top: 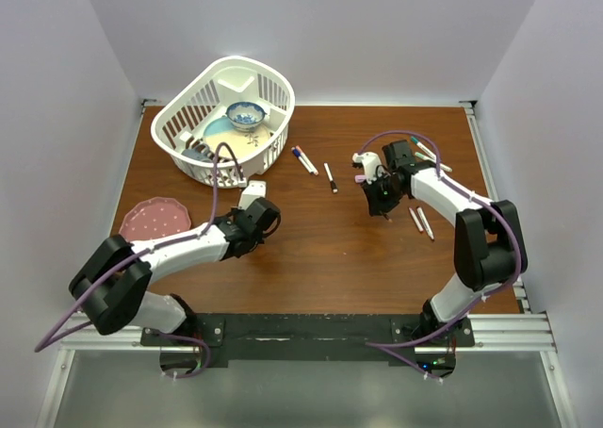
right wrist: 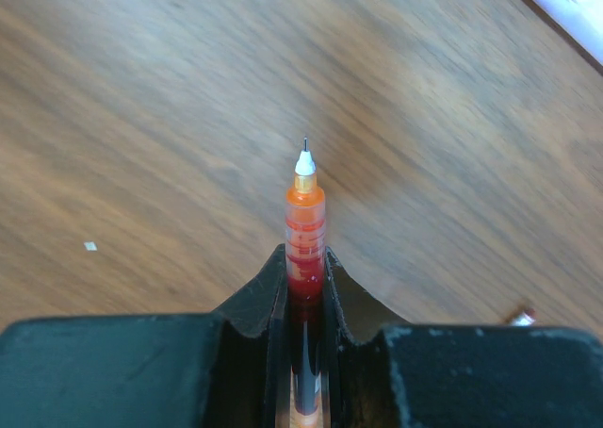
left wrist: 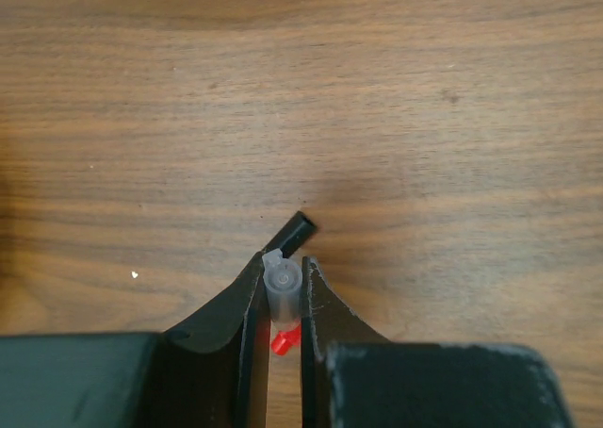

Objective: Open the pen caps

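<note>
My left gripper point(left wrist: 283, 270) point(top: 252, 200) is shut on a clear stubby pen cap point(left wrist: 284, 291) with a red piece at its lower end, held just above the wood. A black pen cap point(left wrist: 296, 232) lies on the table right in front of its fingertips. My right gripper point(right wrist: 304, 258) point(top: 379, 202) is shut on a pen point(right wrist: 305, 222) whose orange-red uncapped end and fine tip stick out past the jaws. Three capped pens point(top: 303, 159) point(top: 331, 177) lie mid-table, two more pens point(top: 421, 221) lie right of the right gripper, and several pens point(top: 429, 153) lie behind it.
A white basket point(top: 273, 89) holding a blue patterned bowl point(top: 246, 116) stands at the back left. A pink plate point(top: 155, 218) lies at the left edge beside the left arm. Another pen end point(right wrist: 520, 316) shows low right in the right wrist view.
</note>
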